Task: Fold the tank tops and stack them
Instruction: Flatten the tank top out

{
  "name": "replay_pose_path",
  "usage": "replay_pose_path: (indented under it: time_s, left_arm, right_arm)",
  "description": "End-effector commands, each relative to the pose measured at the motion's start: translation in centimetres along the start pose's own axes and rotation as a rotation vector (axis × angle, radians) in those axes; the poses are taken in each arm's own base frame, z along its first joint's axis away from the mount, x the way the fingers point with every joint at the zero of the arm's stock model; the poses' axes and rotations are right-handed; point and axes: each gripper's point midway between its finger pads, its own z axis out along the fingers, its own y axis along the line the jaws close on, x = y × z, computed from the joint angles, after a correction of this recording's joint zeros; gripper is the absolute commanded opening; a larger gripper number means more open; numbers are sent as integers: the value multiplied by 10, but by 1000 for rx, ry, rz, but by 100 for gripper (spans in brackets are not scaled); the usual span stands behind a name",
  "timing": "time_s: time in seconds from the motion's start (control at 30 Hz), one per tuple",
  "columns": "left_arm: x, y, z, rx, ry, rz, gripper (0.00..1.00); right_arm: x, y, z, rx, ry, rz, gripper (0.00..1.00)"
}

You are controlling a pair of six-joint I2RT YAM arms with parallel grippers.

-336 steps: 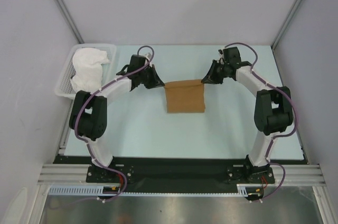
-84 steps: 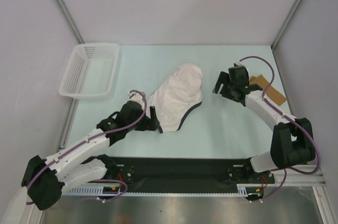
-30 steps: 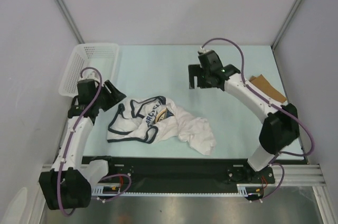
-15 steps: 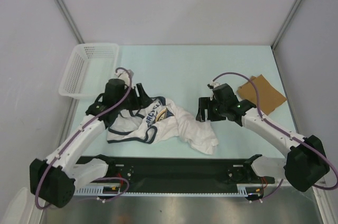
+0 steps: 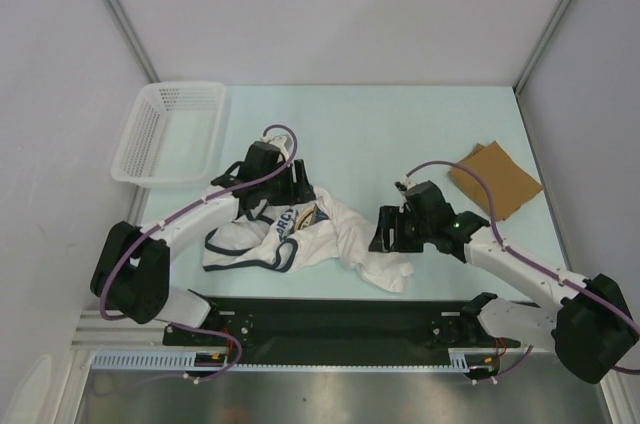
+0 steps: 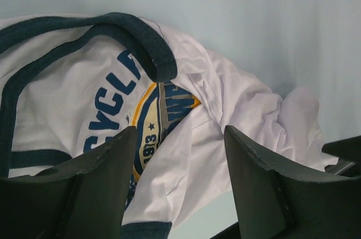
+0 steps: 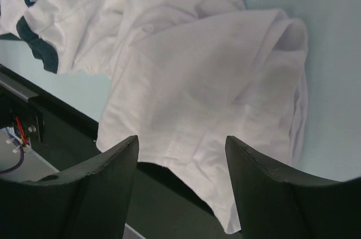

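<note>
Jaws of both arms stand parted with nothing gripped between them, each pair poised low over the white tank top (image 5: 300, 229); whether any fingertip already presses the cloth cannot be told from the wrist views. Between the left jaws lies the blue-and-yellow chest print, with the navy-trimmed neckline just beyond it and a crumpled fold of white cloth off to their right side. Between and beneath the right jaws lies the plain, rumpled hem end of the same garment, whose lowest corner stops just short of the near edge of the table (image 5: 400, 124). The tan tank top (image 5: 495, 179) lies well apart from both pairs, beyond and outward of the right jaws, as a flat, roughly square packet; it appears already folded and set aside. The white basket (image 5: 140, 129) stands beyond and outward of the left jaws, well apart from the cloth. Judged from this arrangement, the task is near its midpoint at best: one garment seems done, whereas the white one is neither spread flat nor folded, and no stack exists. What is left is to smooth the white top, fold it, and bring the two folded tops together.
</note>
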Motion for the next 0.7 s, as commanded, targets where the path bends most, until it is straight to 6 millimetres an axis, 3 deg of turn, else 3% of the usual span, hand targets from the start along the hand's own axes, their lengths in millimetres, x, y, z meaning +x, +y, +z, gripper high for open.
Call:
replay_pose_path:
  time_s: [0.0,0.1,0.23,0.37,0.5,0.53,0.57,0.63,0.67]
  left_arm:
    - [-32,-23,-1,68,-86,29,69]
    - [-34,-29,-2,89,-89,32,69]
    - [-39,-32,-3,99,-100,35,69]
    - [-41,-35,-4,112,-102,41,69]
    - [-41,-35,-5,104,-99,47,69]
    - [-41,-34,-4,103,-99,47,69]
    - [-41,-34,-4,103,-97,47,69]
    - [-39,-33,0,100,-88,47,69]
    - [-38,-32,2,98,-82,47,69]
  right_arm:
    - [18,19,-9,-85,10,47,69]
    - [30,17,-10,-82,20,62,67]
    - [31,17,-6,-91,-1,55,65]
    - [27,6,12,-46,-8,50,64]
    - [24,9,31,-77,0,44,60]
    - [18,14,33,-105,-18,38,54]
    - [19,19,34,-128,-2,30,32]
    - [19,19,31,-123,2,34,16]
    - [15,17,28,-101,-21,35,0]
